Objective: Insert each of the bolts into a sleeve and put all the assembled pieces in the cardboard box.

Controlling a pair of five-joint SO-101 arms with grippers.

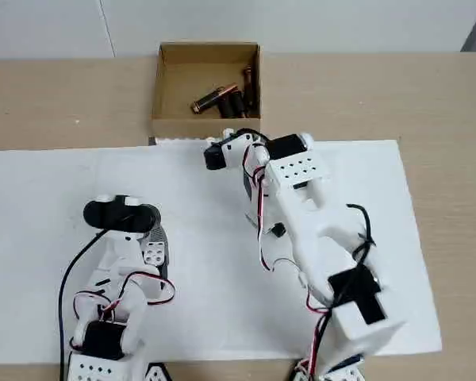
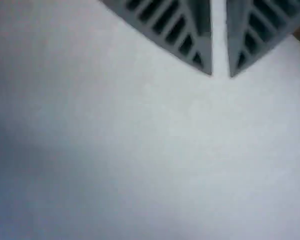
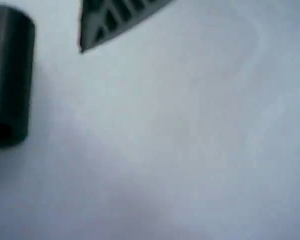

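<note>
High view has the assembled pieces (image 1: 222,101) lying inside the cardboard box (image 1: 165,87) at the far side of the worktop (image 1: 55,95). Right hand (image 1: 230,148) hangs just short of the box's front wall, can't tell if it's clenched or released. Left hand (image 2: 221,73) is clenched on nothing over the white sheet (image 1: 47,206). My worry: that dark cylinder (image 3: 9,75) by the right hand might be a stray sleeve, and a sloppy swing could knock it or shove the box.
</note>
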